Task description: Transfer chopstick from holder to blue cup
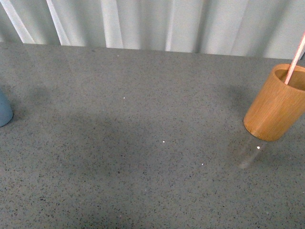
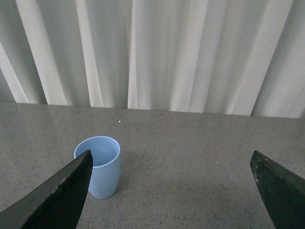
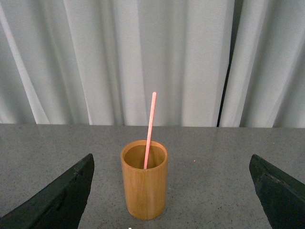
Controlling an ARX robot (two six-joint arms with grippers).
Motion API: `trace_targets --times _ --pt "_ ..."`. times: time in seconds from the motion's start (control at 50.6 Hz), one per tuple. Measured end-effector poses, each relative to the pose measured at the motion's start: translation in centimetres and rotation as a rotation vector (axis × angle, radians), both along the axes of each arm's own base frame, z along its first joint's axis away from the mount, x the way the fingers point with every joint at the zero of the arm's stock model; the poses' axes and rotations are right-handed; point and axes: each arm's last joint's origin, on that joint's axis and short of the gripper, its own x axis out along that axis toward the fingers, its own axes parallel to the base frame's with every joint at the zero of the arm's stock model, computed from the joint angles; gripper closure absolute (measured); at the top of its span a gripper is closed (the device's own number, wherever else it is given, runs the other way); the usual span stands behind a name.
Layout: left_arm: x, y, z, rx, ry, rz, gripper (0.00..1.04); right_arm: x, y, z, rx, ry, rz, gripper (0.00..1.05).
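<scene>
One chopstick [image 3: 149,131] leans in the holder [image 3: 144,191] (blue cup [image 2: 102,174] well apart) on the worktop [image 1: 143,143]; left fingers [image 2: 57,200] and right fingers [image 3: 57,200] both spread wide, holding nothing.

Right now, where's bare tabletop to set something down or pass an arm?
The whole stretch of table between the blue cup at far left and the holder at far right is bare, back to the curtain. Only tight spot: above the holder, where the chopstick sticks up.
</scene>
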Motion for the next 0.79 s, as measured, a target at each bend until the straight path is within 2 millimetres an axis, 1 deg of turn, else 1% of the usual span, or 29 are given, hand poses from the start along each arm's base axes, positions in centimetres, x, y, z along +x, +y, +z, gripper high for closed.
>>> trace_targets --times 0.791 --pt "0.00 0.00 0.00 0.000 0.000 0.000 0.07 0.00 0.00 0.00 0.000 0.000 0.000 0.10"
